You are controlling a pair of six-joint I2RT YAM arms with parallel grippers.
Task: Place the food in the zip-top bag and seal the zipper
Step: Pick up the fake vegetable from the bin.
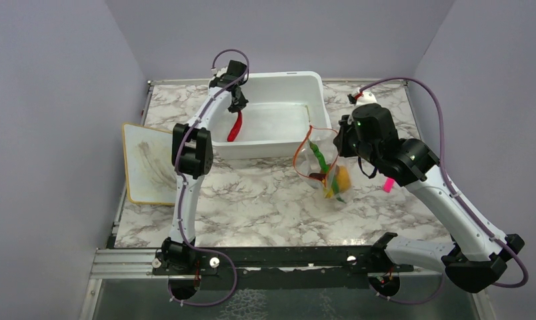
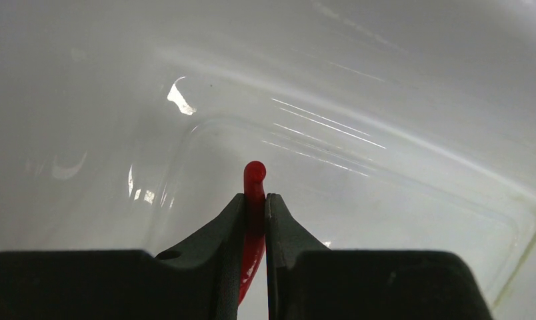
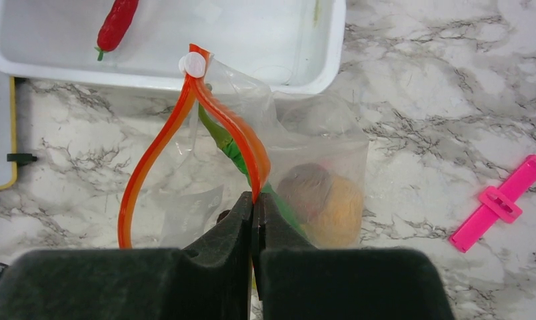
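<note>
My left gripper [image 1: 237, 103] is shut on the red chili [image 1: 235, 127], which is still down inside the white tub [image 1: 299, 80]; in the left wrist view the chili [image 2: 254, 180] sticks out between my fingers [image 2: 255, 200]. My right gripper [image 3: 254, 203] is shut on the orange-red zipper [image 3: 232, 123] of the clear zip-top bag [image 3: 319, 153] and holds its mouth open beside the tub. Inside the bag lie a green pod [image 3: 225, 143], a brown ball [image 3: 305, 190] and an orange fruit [image 3: 342, 207]. The bag also shows in the top view [image 1: 325, 170], with the gripper [image 1: 342, 143] at its right edge.
A white board with a yellow rim [image 1: 149, 163] lies at the left. A pink clip [image 3: 502, 203] lies on the marble table right of the bag; it also shows in the top view [image 1: 388, 185]. The tub's front wall [image 3: 152, 80] is just behind the bag.
</note>
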